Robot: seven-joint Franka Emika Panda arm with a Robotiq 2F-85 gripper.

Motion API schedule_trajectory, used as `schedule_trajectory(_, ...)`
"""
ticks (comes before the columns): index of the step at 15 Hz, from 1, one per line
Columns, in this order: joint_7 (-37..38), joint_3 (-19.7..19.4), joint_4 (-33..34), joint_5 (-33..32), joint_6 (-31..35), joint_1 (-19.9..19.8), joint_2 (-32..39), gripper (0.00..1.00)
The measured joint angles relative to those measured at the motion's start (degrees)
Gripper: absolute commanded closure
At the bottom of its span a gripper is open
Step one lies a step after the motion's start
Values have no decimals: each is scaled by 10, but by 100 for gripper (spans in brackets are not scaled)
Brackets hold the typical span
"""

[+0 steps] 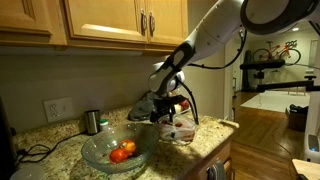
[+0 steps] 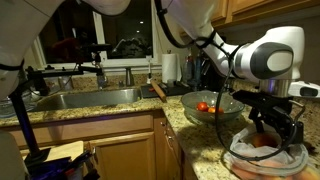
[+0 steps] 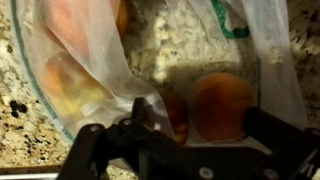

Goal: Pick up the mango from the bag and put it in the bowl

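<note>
Granite counter (image 1: 55,142) carries the glass bowl (image 1: 96,158) and, nearby, the plastic bag (image 1: 183,132). The gripper (image 2: 269,128) hangs in the bag's mouth, jaws spread on either side of an orange mango (image 3: 223,104).

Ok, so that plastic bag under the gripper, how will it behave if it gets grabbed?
The bag looks thin and crinkled, so it will probably flop and fold rather than hold shape. It seems light, so it may lift along with the fruit inside if the gripper pinches the film. Its glossy surface could be slippery.
</note>
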Motion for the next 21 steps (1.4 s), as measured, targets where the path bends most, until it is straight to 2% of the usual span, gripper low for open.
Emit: schedule_trajectory(21, -23, 19, 20, 34, 0, -15, 3, 0)
